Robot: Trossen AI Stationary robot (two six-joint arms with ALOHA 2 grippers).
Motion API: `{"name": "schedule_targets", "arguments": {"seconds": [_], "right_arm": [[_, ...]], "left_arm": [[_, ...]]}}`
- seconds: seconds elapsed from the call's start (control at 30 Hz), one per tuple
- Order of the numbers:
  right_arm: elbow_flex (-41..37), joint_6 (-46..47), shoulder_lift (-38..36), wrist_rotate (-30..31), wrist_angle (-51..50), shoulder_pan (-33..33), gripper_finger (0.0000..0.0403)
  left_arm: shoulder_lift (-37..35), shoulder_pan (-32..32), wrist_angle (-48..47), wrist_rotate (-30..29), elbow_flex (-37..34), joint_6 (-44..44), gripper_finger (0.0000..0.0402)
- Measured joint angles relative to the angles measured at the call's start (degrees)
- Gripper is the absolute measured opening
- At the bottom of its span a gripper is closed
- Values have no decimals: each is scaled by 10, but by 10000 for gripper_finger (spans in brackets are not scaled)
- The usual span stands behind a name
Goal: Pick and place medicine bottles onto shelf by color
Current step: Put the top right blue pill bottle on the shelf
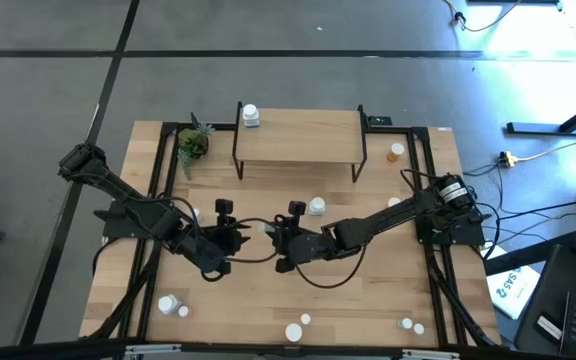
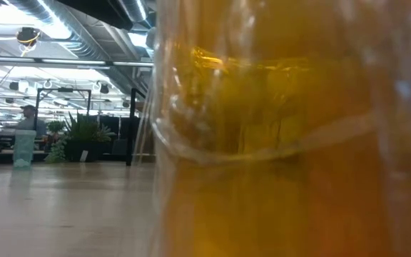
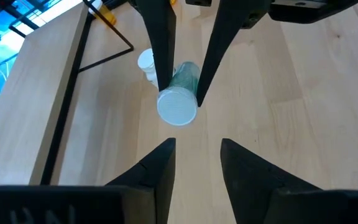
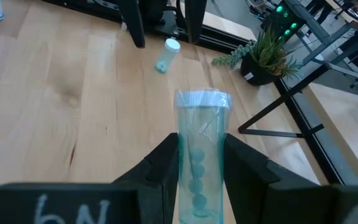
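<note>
About eleven bottles (image 1: 251, 115), one shelf (image 1: 298, 132), one plant (image 1: 192, 144).

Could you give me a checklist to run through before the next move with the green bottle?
1. Grip: the right end effector is shut on the pale green bottle, one finger on each side: ok.
2. Left end effector: open, empty, facing the held bottle but apart from it: ok.
3. Room on the shelf: only a white bottle stands there, at the end near the potted plant: ok.
4. Which shelf spot is for green: cannot tell.
5. Low view usable: an orange bottle blocks most of it: not ok.
</note>
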Motion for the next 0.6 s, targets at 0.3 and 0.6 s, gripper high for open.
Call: {"name": "schedule_targets", "arguments": {"seconds": [0.3,0.6], "right_arm": [[0,15,0,14,0,-6,108],[0,20,0,14,0,-7,108]], "left_arm": [[0,0,0,0,0,0,121],[0,0,-2,0,0,0,121]]}}
